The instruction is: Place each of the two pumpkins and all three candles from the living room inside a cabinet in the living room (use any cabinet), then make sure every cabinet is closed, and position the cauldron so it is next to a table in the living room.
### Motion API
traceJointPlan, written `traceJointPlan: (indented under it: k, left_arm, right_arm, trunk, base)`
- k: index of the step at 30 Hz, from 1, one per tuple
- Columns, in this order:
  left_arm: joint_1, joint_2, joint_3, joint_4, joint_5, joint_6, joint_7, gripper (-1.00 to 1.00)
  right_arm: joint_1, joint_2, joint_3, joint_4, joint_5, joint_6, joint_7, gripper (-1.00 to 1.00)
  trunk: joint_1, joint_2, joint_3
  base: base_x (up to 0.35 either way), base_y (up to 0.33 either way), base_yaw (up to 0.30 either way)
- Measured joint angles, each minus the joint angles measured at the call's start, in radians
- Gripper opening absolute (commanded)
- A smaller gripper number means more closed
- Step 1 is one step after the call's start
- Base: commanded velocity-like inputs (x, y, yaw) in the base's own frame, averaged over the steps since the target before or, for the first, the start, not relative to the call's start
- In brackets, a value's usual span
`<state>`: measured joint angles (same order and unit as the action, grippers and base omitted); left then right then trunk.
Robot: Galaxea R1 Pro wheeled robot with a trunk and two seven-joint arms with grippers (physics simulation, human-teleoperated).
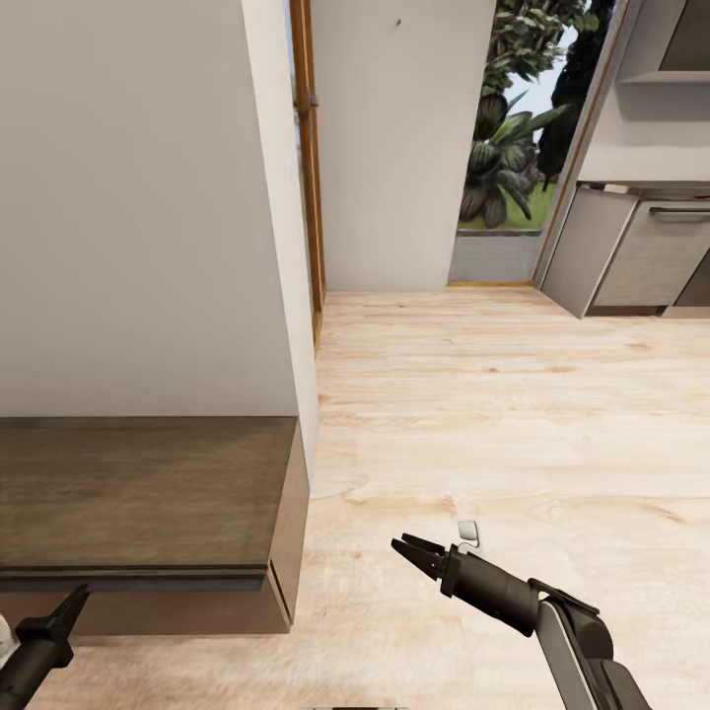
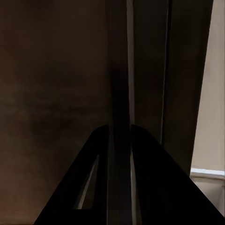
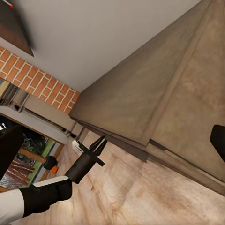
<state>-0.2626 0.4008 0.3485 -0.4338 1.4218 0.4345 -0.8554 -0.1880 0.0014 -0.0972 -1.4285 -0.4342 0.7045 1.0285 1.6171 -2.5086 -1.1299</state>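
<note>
Facing you at lower left is the long, low dark brown wooden cabinet (image 1: 138, 493): heavy, stiff; pull at its front edge. Left gripper (image 1: 77, 595) is hovering nearly closed, right gripper is hovering open, both empty.

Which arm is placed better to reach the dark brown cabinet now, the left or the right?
Probably the left. The left gripper is right at the front edge of the cabinet, fingers shut. The right gripper hangs over bare floor, beyond the cabinet's end.
</note>
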Motion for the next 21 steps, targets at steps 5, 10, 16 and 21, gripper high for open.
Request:
traceJointPlan:
  k: [5,10,16,21]
  left_arm:
    - [0.0,0.0,-0.023,-0.014,0.001,-0.001,0.007,-1.0]
    - [0.001,0.0,-0.032,-0.015,0.003,0.0,0.004,-1.0]
    - [0.001,-0.001,-0.03,-0.016,0.002,0.0,0.006,-1.0]
    - [0.0,-0.001,-0.041,-0.022,-0.002,-0.002,0.007,-1.0]
  right_arm:
    - [0.0,0.0,0.001,0.0,0.0,0.0,0.0,1.0]
    - [0.0,-0.001,0.016,0.0,0.001,0.0,0.0,1.0]
    - [0.0,0.0,0.021,0.002,0.001,0.0,-0.002,1.0]
    - [0.0,0.0,0.021,0.002,0.001,0.0,-0.002,1.0]
  trunk:
    - [0.0,0.0,0.0]
    - [0.0,0.0,0.0]
    - [0.0,0.0,0.0]
    - [0.0,0.0,0.0]
  base:
    - [-0.075,0.068,0.0]
    - [-0.014,0.015,0.0]
    - [-0.025,0.003,0.0]
    - [-0.106,0.032,0.0]
